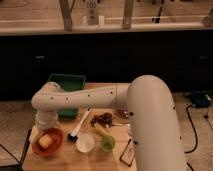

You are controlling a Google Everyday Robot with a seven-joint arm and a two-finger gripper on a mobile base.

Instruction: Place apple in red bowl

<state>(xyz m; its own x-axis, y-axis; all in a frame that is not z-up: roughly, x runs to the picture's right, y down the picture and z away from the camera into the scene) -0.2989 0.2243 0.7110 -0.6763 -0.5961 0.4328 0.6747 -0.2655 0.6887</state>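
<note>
The apple, small and yellowish-orange, lies inside the shallow orange-red bowl at the front left of the wooden table. My white arm reaches from the right across the table and bends down at the left. The gripper hangs just above and behind the bowl, mostly hidden by the arm's wrist.
A green tray stands at the back of the table. A white bowl, a small green cup, a dark reddish-brown cluster and a long-handled black-and-white brush lie in the middle. A dark flat item lies at the front right.
</note>
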